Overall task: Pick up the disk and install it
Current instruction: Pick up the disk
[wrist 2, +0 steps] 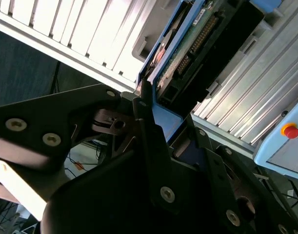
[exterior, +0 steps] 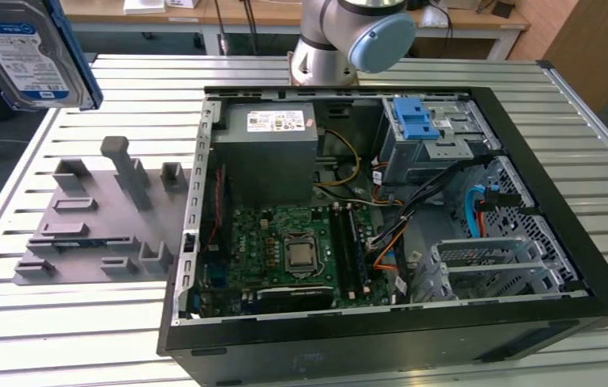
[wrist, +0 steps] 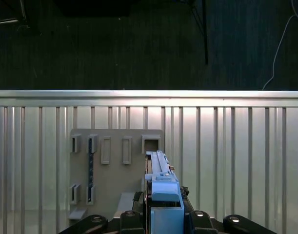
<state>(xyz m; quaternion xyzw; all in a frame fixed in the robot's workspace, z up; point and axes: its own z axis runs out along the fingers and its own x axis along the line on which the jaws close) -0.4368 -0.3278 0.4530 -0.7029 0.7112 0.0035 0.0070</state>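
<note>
The disk point(exterior: 24, 52), a silver drive with a blue-and-white label in a blue carrier, hangs high above the table at the exterior view's far left. In the second wrist view my gripper point(wrist 2: 163, 114) is shut on the disk point(wrist 2: 197, 44), its black fingers point(wrist 2: 149, 122) clamped on the blue carrier's edge. The first wrist view looks down along the disk point(wrist: 161, 180), which stands edge-on in my gripper point(wrist: 163, 217), above the grey holder block point(wrist: 114, 170).
An open computer case point(exterior: 390, 210) lies on the slatted metal table point(exterior: 68, 339). Inside are a grey cage with a blue latch point(exterior: 422, 129) and a grey metal box point(exterior: 272, 153). The grey holder block point(exterior: 100, 218) sits to the case's left in the exterior view.
</note>
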